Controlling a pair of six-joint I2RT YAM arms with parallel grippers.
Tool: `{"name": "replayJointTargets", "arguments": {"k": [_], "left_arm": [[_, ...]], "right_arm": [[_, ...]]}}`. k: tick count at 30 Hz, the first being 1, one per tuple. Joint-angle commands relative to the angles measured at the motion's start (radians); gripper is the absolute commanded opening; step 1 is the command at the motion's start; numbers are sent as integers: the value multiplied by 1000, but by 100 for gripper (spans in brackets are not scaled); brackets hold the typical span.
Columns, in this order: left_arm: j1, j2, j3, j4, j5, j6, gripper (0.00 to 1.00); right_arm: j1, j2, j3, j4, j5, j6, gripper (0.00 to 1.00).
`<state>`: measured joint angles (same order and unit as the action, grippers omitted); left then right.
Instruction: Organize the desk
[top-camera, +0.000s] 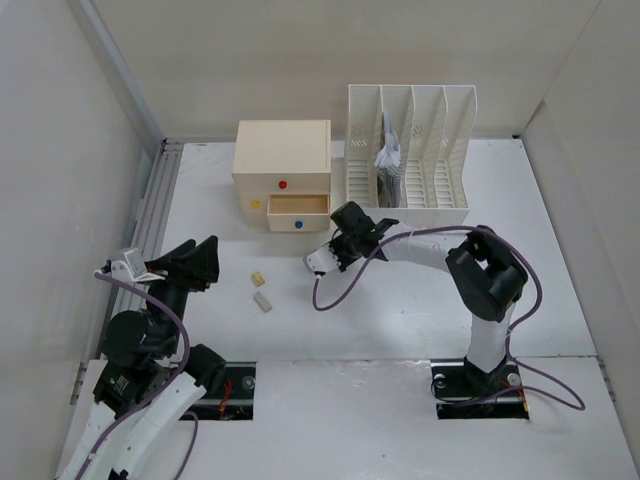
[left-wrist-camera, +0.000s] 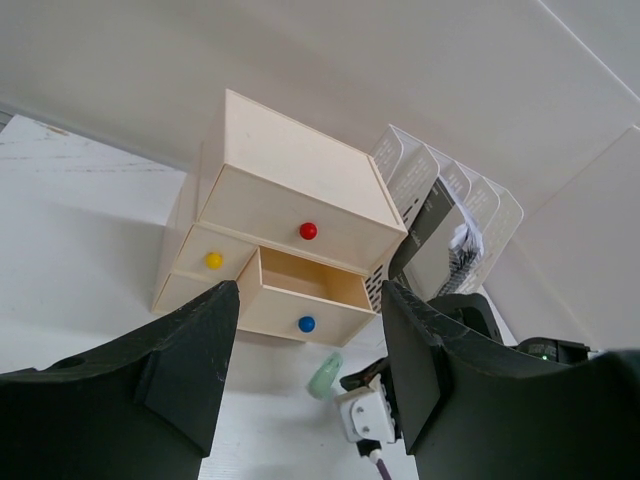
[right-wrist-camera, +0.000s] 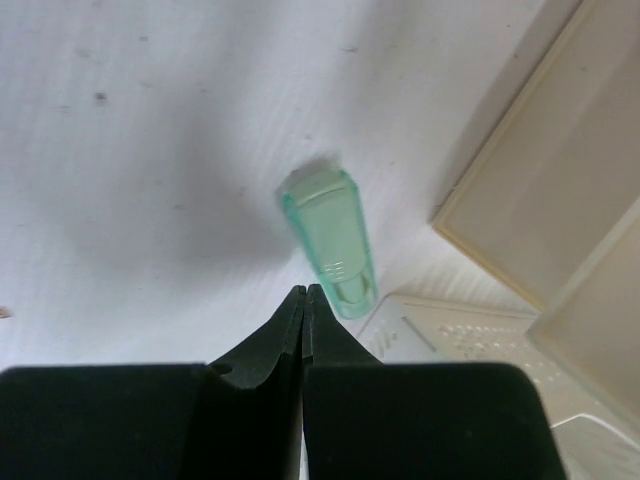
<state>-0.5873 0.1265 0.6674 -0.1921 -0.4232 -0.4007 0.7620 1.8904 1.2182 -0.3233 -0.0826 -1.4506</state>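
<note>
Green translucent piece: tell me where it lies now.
In the right wrist view the green translucent piece lies on the desk just beyond the shut jaws of the right gripper; the left wrist view shows it before the open blue-knobbed drawer.

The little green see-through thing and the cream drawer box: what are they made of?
The small pale-green translucent piece looks like glossy plastic: the white desk shows through it. The cream drawer box seems matte plastic or painted wood; its smooth panels leave that open.

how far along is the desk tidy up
Done: the blue-knob drawer is open. In hand: nothing; right claw is shut beside the green piece, left claw open and empty. Left: green piece and two small bits lie loose on the desk.
</note>
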Motion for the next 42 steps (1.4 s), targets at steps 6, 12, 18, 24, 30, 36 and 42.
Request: {"name": "replayJointTargets", "arguments": {"k": [6, 12, 18, 24, 30, 36, 42], "left_arm": [[4, -18, -2, 37, -8, 8, 56], [4, -18, -2, 37, -8, 8, 56], [4, -18, -2, 37, -8, 8, 56], [4, -18, -2, 37, -8, 8, 56], [4, -18, -2, 37, -8, 8, 57], [4, -18, -2, 37, -8, 8, 57], [4, -18, -2, 37, -8, 8, 57]], "right_arm": [[13, -48, -11, 122, 30, 113, 0], [13, 12, 43, 181, 52, 145, 0], [4, 71, 66, 191, 53, 145, 0], [3, 105, 75, 191, 53, 145, 0], [3, 61, 32, 153, 53, 145, 0], [3, -22, -34, 101, 34, 168, 0], [13, -45, 10, 58, 4, 266, 0]]}}
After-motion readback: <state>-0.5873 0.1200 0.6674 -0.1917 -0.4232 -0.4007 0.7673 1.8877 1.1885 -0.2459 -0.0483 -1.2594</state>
